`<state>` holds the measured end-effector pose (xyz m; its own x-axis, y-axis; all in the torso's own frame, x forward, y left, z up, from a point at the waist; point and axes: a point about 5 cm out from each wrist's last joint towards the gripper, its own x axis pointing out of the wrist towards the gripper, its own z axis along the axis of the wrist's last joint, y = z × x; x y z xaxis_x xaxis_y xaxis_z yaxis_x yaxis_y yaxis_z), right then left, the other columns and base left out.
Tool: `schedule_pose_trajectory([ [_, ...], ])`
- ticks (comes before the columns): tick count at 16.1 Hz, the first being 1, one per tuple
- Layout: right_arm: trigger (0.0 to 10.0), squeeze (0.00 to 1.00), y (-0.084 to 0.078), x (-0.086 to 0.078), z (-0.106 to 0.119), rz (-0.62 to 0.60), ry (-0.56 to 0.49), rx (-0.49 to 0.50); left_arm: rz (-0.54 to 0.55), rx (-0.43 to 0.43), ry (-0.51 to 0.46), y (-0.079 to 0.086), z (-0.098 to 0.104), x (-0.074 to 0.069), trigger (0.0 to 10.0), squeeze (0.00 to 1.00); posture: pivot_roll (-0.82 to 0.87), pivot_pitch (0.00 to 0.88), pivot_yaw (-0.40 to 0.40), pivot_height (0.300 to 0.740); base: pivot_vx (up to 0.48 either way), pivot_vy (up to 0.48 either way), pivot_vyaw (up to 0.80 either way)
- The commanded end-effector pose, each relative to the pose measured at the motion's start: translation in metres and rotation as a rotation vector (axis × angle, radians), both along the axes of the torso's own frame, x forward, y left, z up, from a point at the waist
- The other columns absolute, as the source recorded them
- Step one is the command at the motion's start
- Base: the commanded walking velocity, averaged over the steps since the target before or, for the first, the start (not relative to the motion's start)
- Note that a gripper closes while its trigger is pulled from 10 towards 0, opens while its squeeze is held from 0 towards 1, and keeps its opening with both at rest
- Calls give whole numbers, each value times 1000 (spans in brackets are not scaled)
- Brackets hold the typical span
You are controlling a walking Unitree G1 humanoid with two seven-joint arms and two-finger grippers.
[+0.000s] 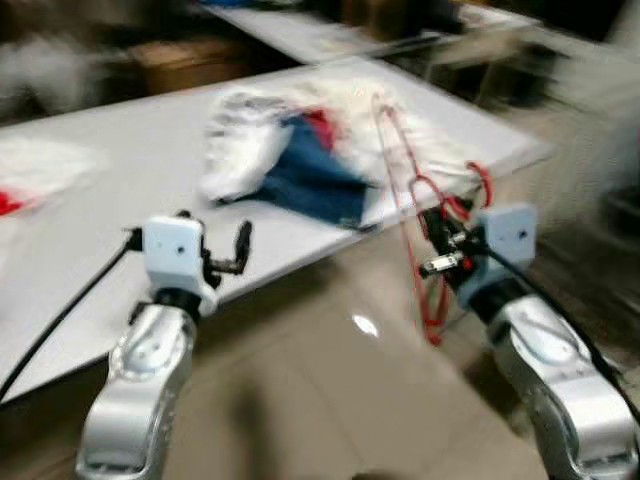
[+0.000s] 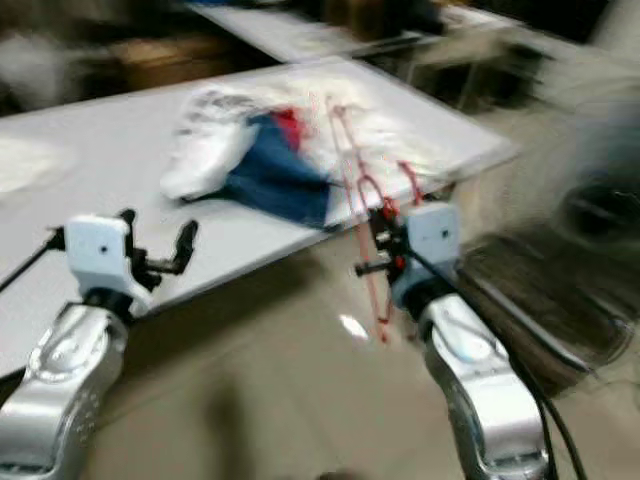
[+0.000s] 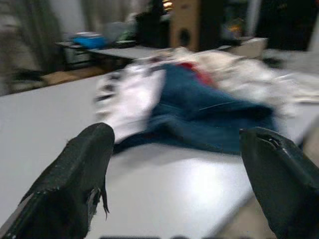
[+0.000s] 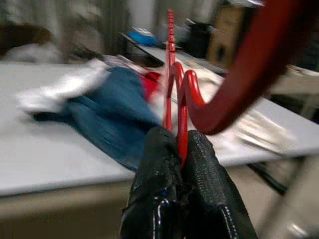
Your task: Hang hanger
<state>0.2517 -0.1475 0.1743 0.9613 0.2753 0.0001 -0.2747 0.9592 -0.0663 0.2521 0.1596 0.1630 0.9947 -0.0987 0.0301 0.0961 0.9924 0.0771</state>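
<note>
Right gripper (image 4: 180, 149): its two black fingers are pressed together on the thin red plastic hanger (image 1: 432, 262), clamping it near the neck; the curved hook arcs just above the fingers in the right wrist view. The hanger sits at the right near edge of the long pale grey table (image 1: 120, 170), part reaching up over the tabletop and part hanging below the edge toward the tan glossy floor (image 1: 330, 400).

Left gripper (image 3: 174, 164): fingers spread wide apart, holding nothing, raised at the table's near edge, left of centre.

On the table, beyond both grippers, lies a crumpled heap of clothing (image 1: 300, 150) in white, dark blue and red. Both head views are blurred
</note>
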Motion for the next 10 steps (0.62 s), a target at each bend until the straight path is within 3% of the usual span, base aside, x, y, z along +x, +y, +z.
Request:
schedule_pose_trajectory([
  [1, 10000, 0, -2, 2, 2, -7, -1, 8, 8, 12, -18, 1, 3, 0, 10000, 875, -82, 0, 20, 740, 0, -480, 0],
  [3, 10000, 0, -4, 1, -1, 0, 33, 52, 19, -14, -37, 1, 5, 1, 10000, 800, -86, 0, 26, 740, 0, -165, 0],
  [4, 10000, 0, -4, 0, -4, 8, 52, 64, 26, -21, -39, 2, 5, 2, 10000, 639, -86, 0, 26, 740, 0, 0, 0],
  [5, 10000, 0, -2, -3, -8, 30, 71, 58, 29, -17, -36, 4, 5, 3, 10000, 580, -90, 0, 33, 740, 0, 0, 0],
  [8, 10000, 0, 1, -6, -10, 48, 80, 71, 33, 9, -24, 12, -1, 1, 10000, 612, -89, 0, 39, 740, 0, 0, 0],
  [10, 10000, 0, 1, -5, -9, 58, 71, 46, 36, 16, -31, 13, 1, 2, 10000, 608, -85, 0, 39, 740, 313, 0, 0],
])
